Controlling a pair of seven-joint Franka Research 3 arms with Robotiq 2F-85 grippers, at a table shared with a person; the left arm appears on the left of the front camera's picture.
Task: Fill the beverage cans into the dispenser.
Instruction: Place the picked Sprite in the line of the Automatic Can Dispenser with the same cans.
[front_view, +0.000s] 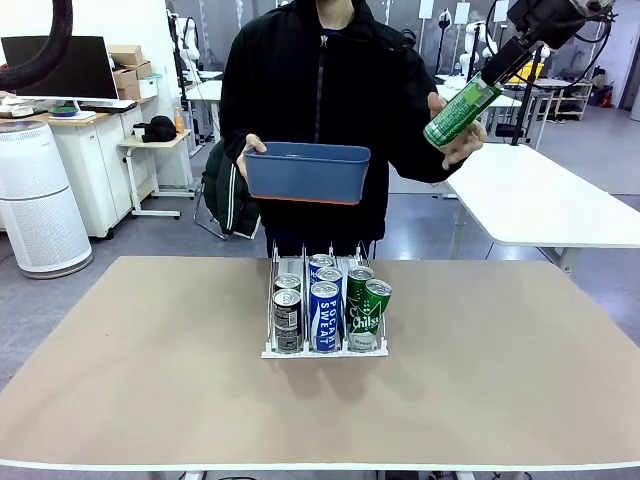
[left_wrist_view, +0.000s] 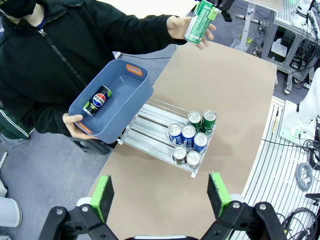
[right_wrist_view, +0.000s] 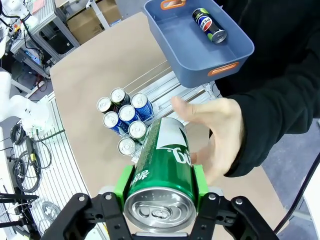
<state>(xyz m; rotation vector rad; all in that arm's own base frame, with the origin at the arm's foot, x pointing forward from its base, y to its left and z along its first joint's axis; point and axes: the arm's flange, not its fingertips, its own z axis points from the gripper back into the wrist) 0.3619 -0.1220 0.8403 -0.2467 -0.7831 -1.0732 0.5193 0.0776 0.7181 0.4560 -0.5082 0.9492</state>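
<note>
left gripper (left_wrist_view: 160, 194): hanging high over the table, jaws spread wide, grasping nothing.
blue bin (front_view: 307, 172): one hand of the person (front_view: 252, 148) is holding it at chest height beyond the far edge. A Pepsi can (left_wrist_view: 98, 100) is lying on its side inside.
dispenser (front_view: 270, 300): sitting mid-table. Two grey cans (front_view: 287, 310) are standing in the left lane, three blue Pocari Sweat cans (front_view: 324, 305) in the middle and two green cans (front_view: 362, 290) in the right. All are crowding the robot-side end, and the person-side ends of the lanes are lying bare.
green can (right_wrist_view: 162, 165): hanging tilted in the air, right of the bin and well above the dispenser.
right gripper (right_wrist_view: 160, 182): clenching the green can, one pad (right_wrist_view: 122, 187) on each side. The person's other hand (right_wrist_view: 220, 132) is opening just beside it; I cannot tell whether they touch.
step: the hand-over of the green can appears to be finishing.
next move: probably carrying the can down to the bare far end of the green lane, righting it between the dividers, then letting go; the Pepsi can is waiting.
surface: table (front_view: 150, 370), tan, matte and flat.
room: a white air purifier (front_view: 40, 200) and a desk with a dark monitor (front_view: 55, 68) are standing at left, a white table (front_view: 540, 200) at right, on a grey floor.
</note>
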